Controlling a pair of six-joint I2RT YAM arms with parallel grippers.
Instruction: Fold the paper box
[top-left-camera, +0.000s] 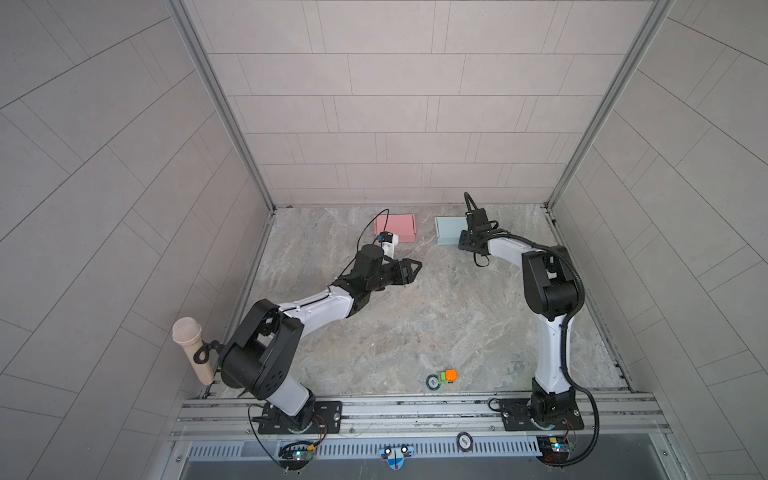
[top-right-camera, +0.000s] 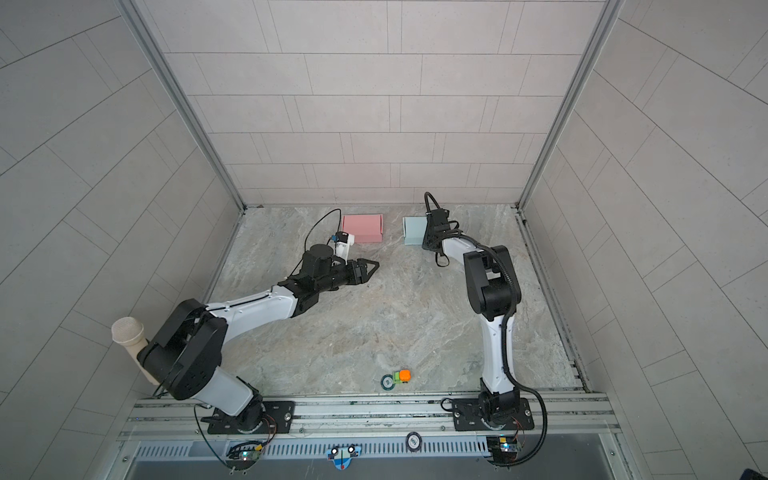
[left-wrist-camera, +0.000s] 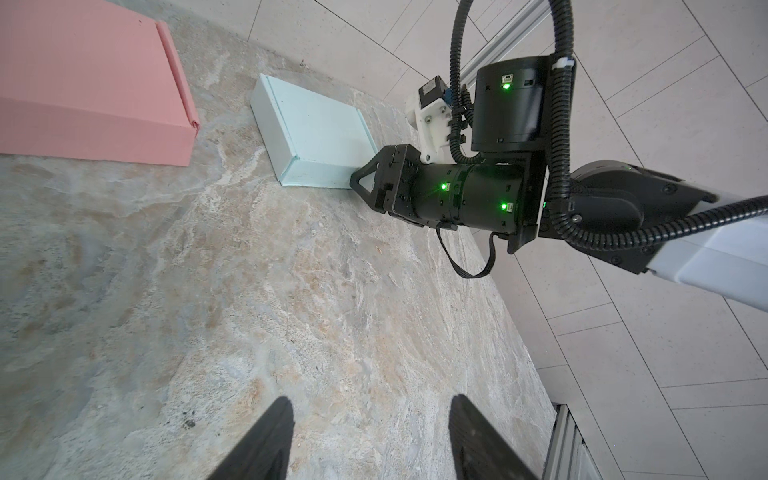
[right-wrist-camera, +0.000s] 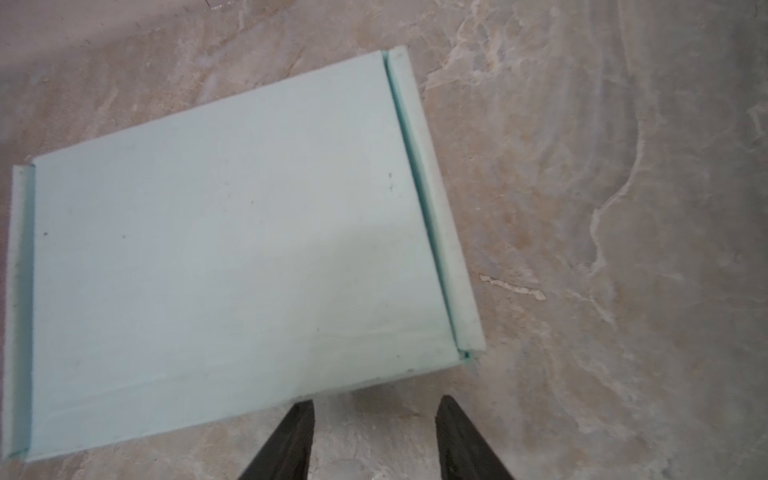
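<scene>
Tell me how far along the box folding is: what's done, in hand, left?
Done: the pink box and the light blue box both sit closed, lids flat. In hand: nothing; the left gripper is open above the table, the right gripper open just short of the blue box's edge, not gripping it. Left: no unfolded box is in view, so probably only pulling the arms back.
</scene>
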